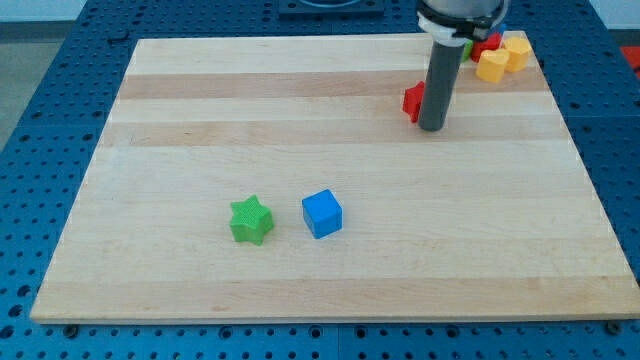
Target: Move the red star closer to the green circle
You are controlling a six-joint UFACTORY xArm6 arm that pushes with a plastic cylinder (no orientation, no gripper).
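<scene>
**Sam:** What is closest to the view's bottom?

**Me:** A green star [251,220] and a blue cube [322,214]. They sit side by side on the wooden counter [200,120], near each other but not touching. The star is on the view's left of the cube.

**Sam:** Where is your rod?

**Me:** Farther up, toward the view's right. My tip [432,128] rests on the counter. I have no tool that opens or shuts, just this dark rod.

**Sam:** And the red star?

**Me:** A red block [412,101] peeks out just left of the rod, right against it. The rod hides most of it, so I cannot tell its shape.

**Sam:** Anything at the top?

**Me:** Yes, in the top right corner. Two yellow blocks [503,57] touch each other, with another red block [486,44] and a bit of green [466,47] beside them. I cannot tell whether that green is the circle.
</scene>
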